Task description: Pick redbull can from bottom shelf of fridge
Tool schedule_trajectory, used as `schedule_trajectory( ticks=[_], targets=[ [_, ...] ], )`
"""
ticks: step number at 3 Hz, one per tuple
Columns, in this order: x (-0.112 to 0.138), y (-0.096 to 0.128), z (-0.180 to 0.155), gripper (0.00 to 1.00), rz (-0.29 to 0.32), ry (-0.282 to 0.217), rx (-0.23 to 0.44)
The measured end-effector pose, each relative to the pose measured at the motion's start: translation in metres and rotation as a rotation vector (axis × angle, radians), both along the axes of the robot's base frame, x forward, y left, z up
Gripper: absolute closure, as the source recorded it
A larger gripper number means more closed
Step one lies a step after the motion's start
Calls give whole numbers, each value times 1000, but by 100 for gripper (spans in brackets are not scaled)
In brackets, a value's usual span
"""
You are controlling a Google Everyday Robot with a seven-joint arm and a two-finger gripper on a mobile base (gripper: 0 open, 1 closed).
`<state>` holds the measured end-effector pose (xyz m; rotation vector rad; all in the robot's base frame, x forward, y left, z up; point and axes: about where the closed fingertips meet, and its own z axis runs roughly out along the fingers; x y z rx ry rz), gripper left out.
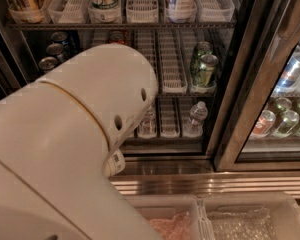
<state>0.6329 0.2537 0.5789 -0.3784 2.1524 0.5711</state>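
The fridge [238, 91] stands open in front of me, with a black frame and wire racks. The bottom shelf [168, 134] holds white slotted lane trays, a clear water bottle [196, 117] and another clear bottle [148, 122] beside my arm. No redbull can shows on the bottom shelf; the left part of the bottom shelf is hidden. My white arm [85, 134] fills the left and middle of the view. My gripper is mostly hidden behind the arm.
Two green cans [204, 66] stand on the middle rack at right, dark cans [55, 51] at its left. Bottles and a can stand on the upper rack [120, 25]. The ribbed steel base [215, 184] runs below. Cans [285, 119] show behind the right glass door.
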Motion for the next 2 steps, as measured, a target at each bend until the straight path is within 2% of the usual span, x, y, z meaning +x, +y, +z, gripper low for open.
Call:
schedule_trajectory(
  ticks=[1,2],
  targets=[
    [5,0,4,21,-43,-18,27],
    [9,4,6,23,-47,-29,44]
  ],
)
